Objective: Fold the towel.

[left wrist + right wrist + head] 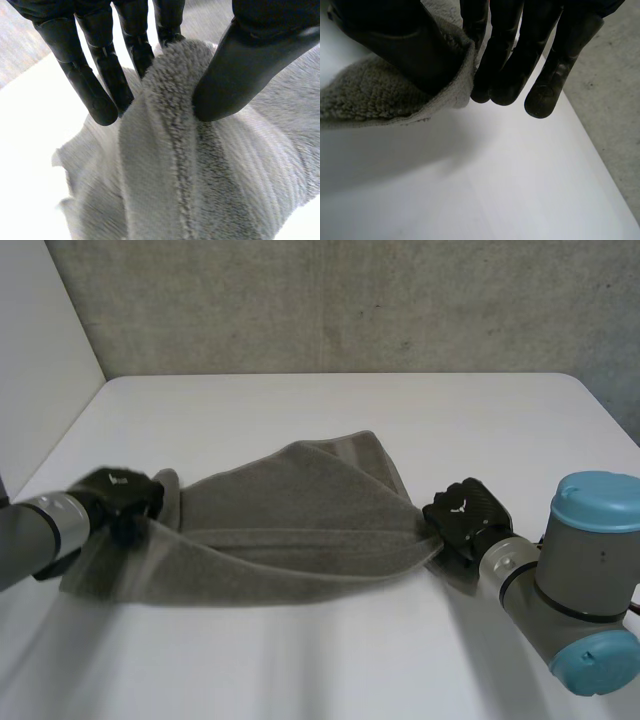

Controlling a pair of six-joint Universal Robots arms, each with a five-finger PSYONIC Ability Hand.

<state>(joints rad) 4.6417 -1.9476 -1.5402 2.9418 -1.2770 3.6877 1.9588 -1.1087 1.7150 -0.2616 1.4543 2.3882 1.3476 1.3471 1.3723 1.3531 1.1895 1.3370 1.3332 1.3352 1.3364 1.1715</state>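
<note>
A grey towel [290, 525] hangs stretched between my two hands just above the white table [330, 410], sagging in the middle. My left hand [118, 498] is shut on its left end; in the left wrist view the thumb [235, 80] and fingers [107, 80] pinch a fold of the fluffy towel [200, 170]. At the towel's right end is my right hand [465, 512], also shut on it. The right wrist view has its thumb [400, 45] pressing the towel's edge [380, 95] against the fingers [507, 60].
The white table has free room in front of and behind the towel. A concrete wall [350, 300] rises behind the far edge. A pale panel [40, 360] stands at the left. The floor [615, 110] lies beyond the table's right edge.
</note>
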